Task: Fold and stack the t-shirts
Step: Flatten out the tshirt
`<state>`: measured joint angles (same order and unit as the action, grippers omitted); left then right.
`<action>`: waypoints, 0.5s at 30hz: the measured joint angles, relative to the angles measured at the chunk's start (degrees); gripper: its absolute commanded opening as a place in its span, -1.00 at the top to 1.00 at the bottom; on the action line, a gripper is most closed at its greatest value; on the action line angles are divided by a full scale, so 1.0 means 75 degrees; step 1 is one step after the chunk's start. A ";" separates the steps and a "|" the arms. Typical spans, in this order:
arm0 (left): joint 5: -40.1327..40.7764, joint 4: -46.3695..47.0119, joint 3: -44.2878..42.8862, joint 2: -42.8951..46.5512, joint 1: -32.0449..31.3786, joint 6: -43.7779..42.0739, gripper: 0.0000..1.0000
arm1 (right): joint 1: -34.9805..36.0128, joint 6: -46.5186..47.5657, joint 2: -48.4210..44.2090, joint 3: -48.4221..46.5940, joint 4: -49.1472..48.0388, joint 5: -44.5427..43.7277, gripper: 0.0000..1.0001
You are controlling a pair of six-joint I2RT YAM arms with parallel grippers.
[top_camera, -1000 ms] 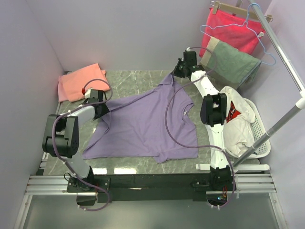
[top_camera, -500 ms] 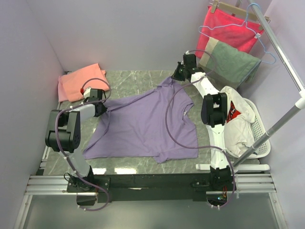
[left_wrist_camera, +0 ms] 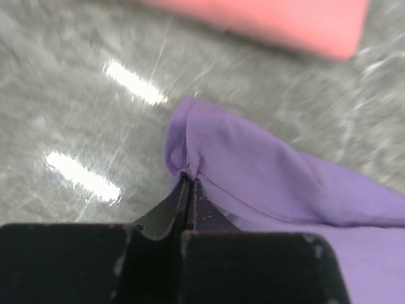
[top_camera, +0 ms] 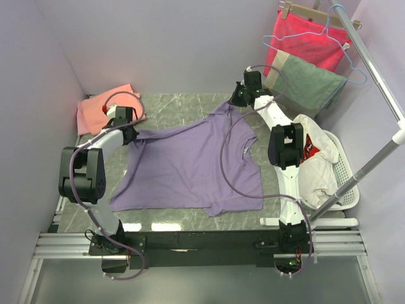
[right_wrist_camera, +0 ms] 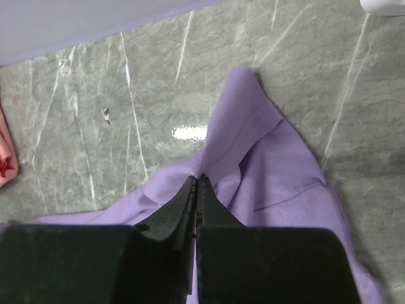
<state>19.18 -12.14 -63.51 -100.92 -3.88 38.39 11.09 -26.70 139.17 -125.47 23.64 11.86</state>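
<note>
Heads up, the left fingers point(left_wrist_camera: 168, 212) have just clamped shut on the 10 o'clock corner of the purple t-shirt point(top_camera: 190, 164) while the right fingers point(right_wrist_camera: 174, 212) pinch its 1 o'clock sleeve, so with it spread across the desk point(top_camera: 183, 104) I'd say the fold can start once that corner is pulled out flat.

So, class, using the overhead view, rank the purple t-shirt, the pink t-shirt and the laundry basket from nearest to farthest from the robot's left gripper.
1. The purple t-shirt: spread mid-table, its corner pinched in the left gripper.
2. The pink t-shirt: just beyond the gripper, in the far left corner.
3. The laundry basket: across the table, at the right edge.
</note>
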 measured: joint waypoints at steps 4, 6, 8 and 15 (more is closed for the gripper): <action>0.0125 -0.0172 -0.0414 0.0131 0.0009 -0.0122 0.98 | -0.0009 0.0085 0.0000 0.0032 0.0012 -0.0050 1.00; 0.0227 -0.0306 -0.0597 0.0152 0.0023 -0.0210 0.98 | -0.0009 0.0117 0.0000 0.0032 0.0020 -0.0093 1.00; 0.0251 -0.0469 -0.0918 0.0119 0.0055 -0.0326 0.98 | -0.0015 0.0137 -0.0003 0.0032 0.0023 -0.0163 1.00; 0.0749 -0.0632 -0.3424 -0.1035 0.0256 -0.1029 -0.43 | -0.0070 -0.0017 0.0070 -0.0530 0.0122 -0.0373 0.65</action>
<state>24.80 -16.88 -89.19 -108.68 -1.96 30.68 10.57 -26.83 139.70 -129.45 24.56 9.06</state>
